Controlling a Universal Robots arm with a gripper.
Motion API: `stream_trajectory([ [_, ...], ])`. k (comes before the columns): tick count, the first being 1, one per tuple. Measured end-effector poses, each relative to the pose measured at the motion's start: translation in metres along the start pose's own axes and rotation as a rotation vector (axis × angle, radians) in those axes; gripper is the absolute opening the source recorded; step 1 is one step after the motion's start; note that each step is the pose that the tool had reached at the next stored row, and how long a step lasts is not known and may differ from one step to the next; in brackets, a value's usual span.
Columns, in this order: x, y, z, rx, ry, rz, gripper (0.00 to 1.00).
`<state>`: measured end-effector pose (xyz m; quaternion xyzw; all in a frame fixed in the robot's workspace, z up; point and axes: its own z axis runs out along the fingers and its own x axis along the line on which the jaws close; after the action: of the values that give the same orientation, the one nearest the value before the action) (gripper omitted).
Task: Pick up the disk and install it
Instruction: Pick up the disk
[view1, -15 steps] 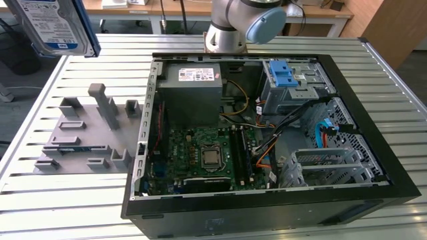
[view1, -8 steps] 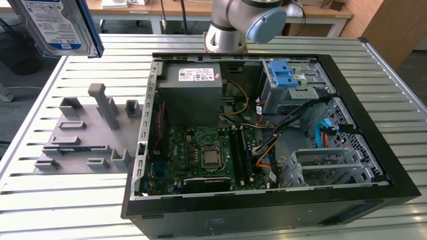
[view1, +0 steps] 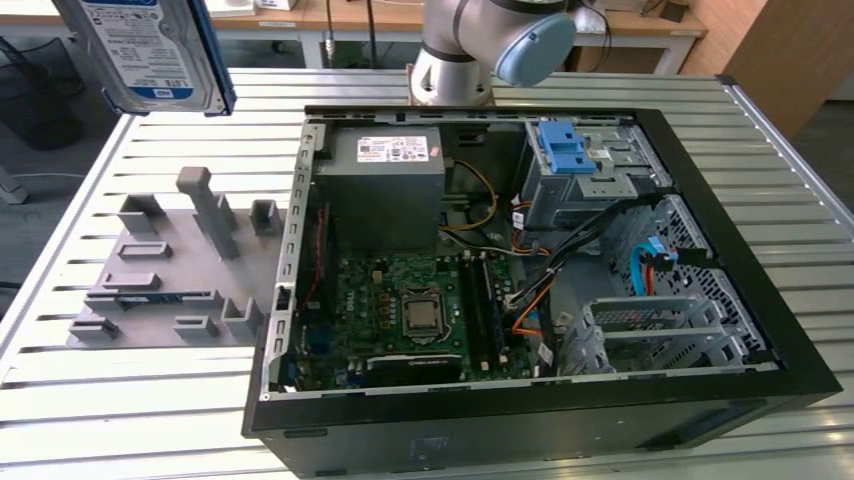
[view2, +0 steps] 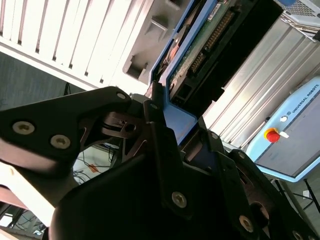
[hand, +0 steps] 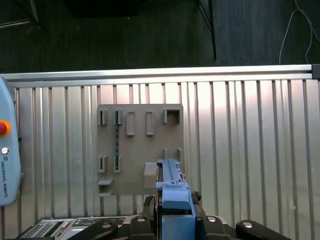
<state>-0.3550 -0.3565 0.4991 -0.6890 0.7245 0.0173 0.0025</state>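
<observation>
My gripper (view2: 172, 120) is clenched on the disk (view2: 200, 50), its black fingers (view2: 155, 130) pressed against either side of the disk's blue rail frame. In the exterior view the disk (view1: 147, 50) hangs high above the desk (view1: 134, 400) at the exterior view's left. It is tilted with its white-and-blue label facing the camera, and it is well apart from the open computer case (view1: 747, 300).

In the first wrist view my wrist points straight down at the desk (hand: 250, 150). The disk (hand: 172, 192) sticks out edge-on from the gripper (hand: 174, 202), above the grey fixture plate (hand: 140, 145) with its empty slots. That plate (view1: 174, 270) lies flat on the desk just beside the case, on the exterior view's left.

My arm (view1: 461, 50) rises from its base at the far side of the desk, just behind the case. Inside the case, the grey power-supply box (view1: 387, 185) sits beside the bay with the light-blue latch (view1: 567, 150), and the motherboard (view1: 414, 310) lies below them. A light-blue pendant (view2: 295, 130) with a red button shows beyond the desk edge.
</observation>
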Motion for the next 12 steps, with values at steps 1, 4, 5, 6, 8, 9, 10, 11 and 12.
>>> stream_trajectory([
  [1,0.0000,-0.0003,0.0000,0.0000,0.0000,0.000,0.37],
  [4,-0.0001,-0.0012,0.0000,0.0000,0.0000,0.000,0.37],
  [5,-0.0001,-0.0015,-0.0001,0.0000,0.0001,0.000,0.37],
  [6,-0.0001,-0.0018,-0.0001,0.0000,0.0001,0.000,0.37],
  [8,-0.0001,-0.0024,0.0000,0.0001,0.0000,0.000,0.37],
  [9,-0.0002,-0.0031,-0.0001,0.0000,0.0001,0.000,0.37],
  [10,-0.0001,-0.0034,-0.0001,0.0001,0.0002,0.000,0.37],
  [11,-0.0002,-0.0036,-0.0001,0.0001,0.0005,0.000,0.37],
  [12,-0.0002,-0.0039,-0.0001,0.0001,0.0008,0.000,0.37],
])
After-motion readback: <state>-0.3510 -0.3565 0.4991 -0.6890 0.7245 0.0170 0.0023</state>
